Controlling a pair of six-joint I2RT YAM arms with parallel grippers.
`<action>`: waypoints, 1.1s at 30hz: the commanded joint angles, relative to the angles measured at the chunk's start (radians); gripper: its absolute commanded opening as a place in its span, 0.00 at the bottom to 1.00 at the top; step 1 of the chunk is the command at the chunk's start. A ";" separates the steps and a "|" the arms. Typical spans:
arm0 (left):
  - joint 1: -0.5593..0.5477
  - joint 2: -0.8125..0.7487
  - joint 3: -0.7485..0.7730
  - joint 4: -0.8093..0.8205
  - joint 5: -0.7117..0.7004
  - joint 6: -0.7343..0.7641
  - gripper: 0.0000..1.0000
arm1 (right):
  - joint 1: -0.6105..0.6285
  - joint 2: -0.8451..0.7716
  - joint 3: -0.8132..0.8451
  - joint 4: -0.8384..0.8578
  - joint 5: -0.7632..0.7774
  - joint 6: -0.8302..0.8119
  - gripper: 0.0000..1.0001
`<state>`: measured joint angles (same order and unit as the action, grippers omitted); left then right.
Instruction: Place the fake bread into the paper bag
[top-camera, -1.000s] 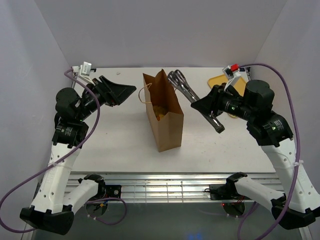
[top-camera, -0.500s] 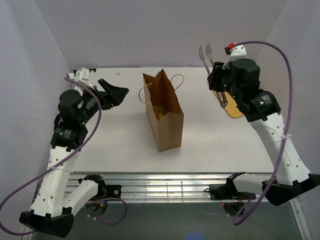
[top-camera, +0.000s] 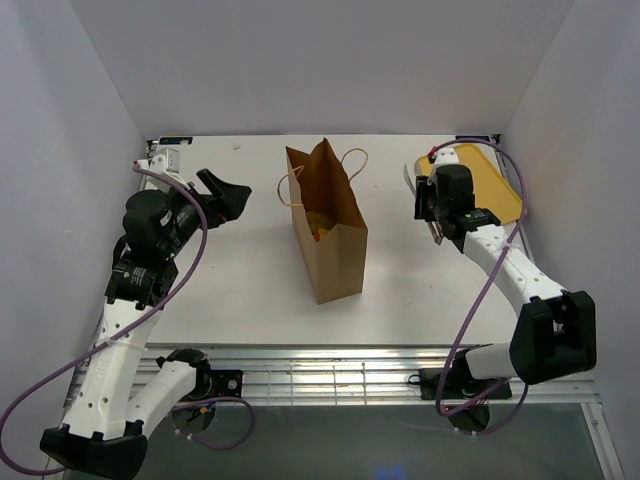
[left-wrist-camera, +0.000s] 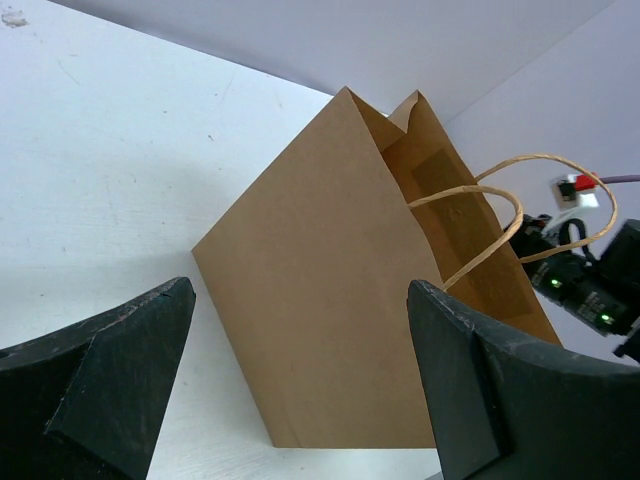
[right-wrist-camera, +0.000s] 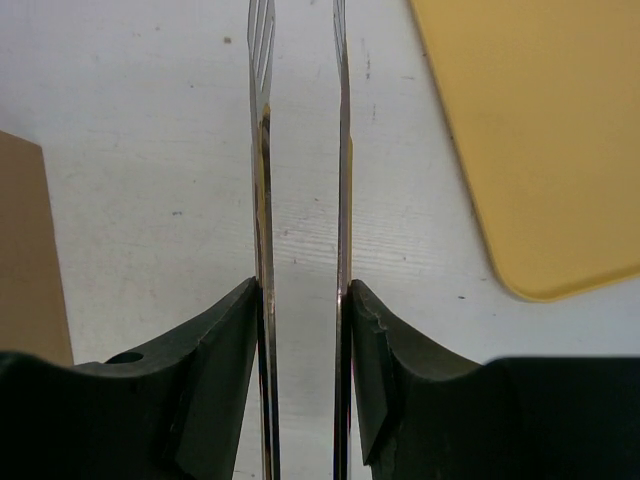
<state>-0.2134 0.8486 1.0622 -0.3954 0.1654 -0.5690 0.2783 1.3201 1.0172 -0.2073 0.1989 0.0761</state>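
The brown paper bag (top-camera: 332, 250) stands upright in the middle of the table with its mouth open. Golden fake bread (top-camera: 318, 222) shows inside it. My left gripper (top-camera: 233, 193) is open and empty to the left of the bag, pointing at it; in the left wrist view the bag (left-wrist-camera: 340, 300) fills the space between the fingers (left-wrist-camera: 120, 360) without touching them. My right gripper (top-camera: 432, 205) is shut on metal tongs (right-wrist-camera: 262, 150) and holds them low over the table beside the tray. The tongs' tips are empty.
A yellow tray (top-camera: 487, 180) lies at the back right and shows no bread; its corner is in the right wrist view (right-wrist-camera: 540, 130). White walls close in the table on the left, back and right.
My right arm has swung the tongs from beside the bag up and over to the right, then down low next to the tray. My left gripper has drawn back slightly from the bag.
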 joint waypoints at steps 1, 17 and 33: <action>-0.006 -0.019 -0.021 0.000 0.005 0.008 0.98 | -0.008 0.083 -0.051 0.195 -0.056 -0.018 0.45; -0.006 -0.023 -0.076 0.020 0.029 0.006 0.98 | -0.060 0.410 -0.048 0.299 -0.133 -0.064 0.49; -0.006 -0.020 -0.140 0.066 0.146 -0.046 0.98 | -0.087 0.407 0.014 0.209 -0.182 -0.059 0.90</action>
<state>-0.2134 0.8421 0.9337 -0.3573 0.2672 -0.6025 0.1947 1.7786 1.0012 -0.0025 0.0277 0.0185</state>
